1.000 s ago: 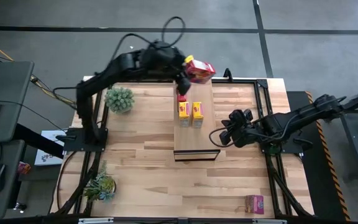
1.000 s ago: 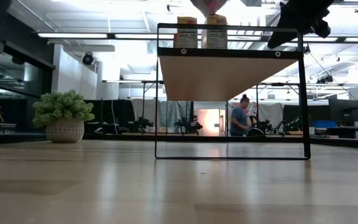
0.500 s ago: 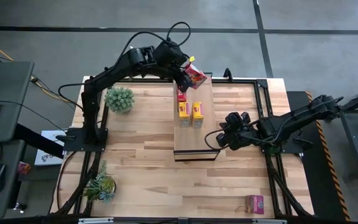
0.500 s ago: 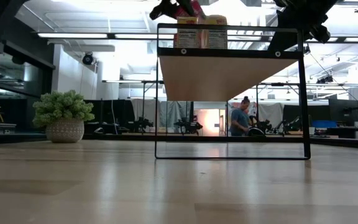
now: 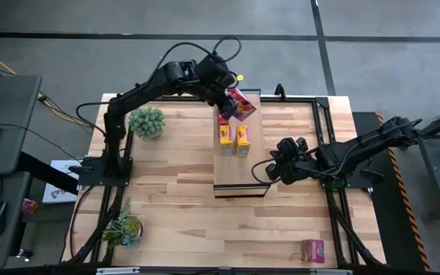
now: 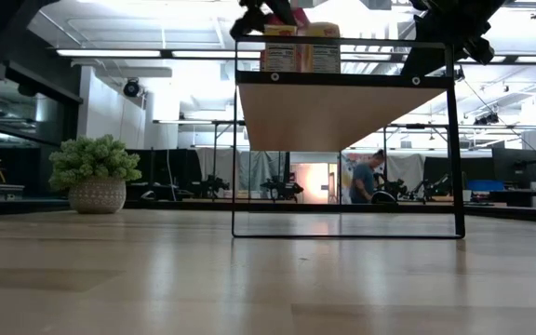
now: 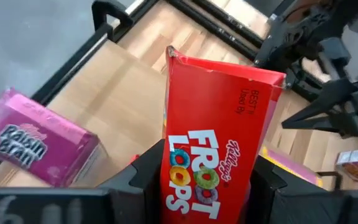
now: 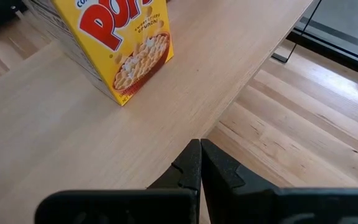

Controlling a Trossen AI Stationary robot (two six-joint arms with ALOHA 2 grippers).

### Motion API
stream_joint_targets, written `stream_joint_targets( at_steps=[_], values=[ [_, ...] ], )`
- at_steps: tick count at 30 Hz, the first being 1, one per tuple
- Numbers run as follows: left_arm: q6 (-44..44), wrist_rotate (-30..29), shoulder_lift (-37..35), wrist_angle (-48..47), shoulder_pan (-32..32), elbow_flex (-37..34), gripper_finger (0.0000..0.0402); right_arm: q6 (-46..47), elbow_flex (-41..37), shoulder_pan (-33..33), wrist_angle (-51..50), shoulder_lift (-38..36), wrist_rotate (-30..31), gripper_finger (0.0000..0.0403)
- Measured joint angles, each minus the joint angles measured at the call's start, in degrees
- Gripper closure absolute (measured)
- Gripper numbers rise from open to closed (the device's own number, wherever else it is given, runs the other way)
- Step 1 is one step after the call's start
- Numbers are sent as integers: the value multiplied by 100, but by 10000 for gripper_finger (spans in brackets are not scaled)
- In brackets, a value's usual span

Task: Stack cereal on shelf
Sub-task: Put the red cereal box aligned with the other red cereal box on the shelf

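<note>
My left gripper [image 5: 234,103] holds a red cereal box [image 7: 216,124] over the far end of the light-wood shelf [image 5: 239,172]. A magenta box [image 7: 36,146] stands upright on the wood just beyond it. Two yellow boxes [image 5: 225,136] [image 5: 243,136] stand side by side on the shelf, with a red box [image 5: 222,118] behind them. Another magenta box [image 5: 312,250] stands on the table at the near right. My right gripper [image 5: 273,169] is shut and empty beside the shelf's right edge, and its wrist view shows one yellow box [image 8: 114,43]. My left gripper pinches the red box between its two fingers, one finger [image 7: 143,171] on each broad face, near one end of the box [image 7: 169,180]. The printed top end faces the wrist camera. The box sticks out past the fingers, tilted, clear of the shelf.
A potted plant [image 5: 147,122] stands at the far left and another [image 5: 124,228] at the near left. The shelf stands raised on a dark wire frame [image 6: 234,140]. In the low view a person [image 6: 366,181] stands in the room behind.
My left gripper has carried the red box from beyond the shelf's far end toward the near edge and a little left, over the shelf's far end, turning the box as it went. My right gripper has stayed almost where it was.
</note>
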Motion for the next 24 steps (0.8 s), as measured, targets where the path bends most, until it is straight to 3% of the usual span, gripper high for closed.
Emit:
stream_joint_targets(
  at_steps=[7, 24],
  values=[
    [289, 168, 420, 265, 28, 0, 266, -1, 0, 0, 2, 0, 7, 402],
    [914, 487, 567, -96, -15, -7, 260, -47, 0, 0, 0, 0, 168, 402]
  ],
)
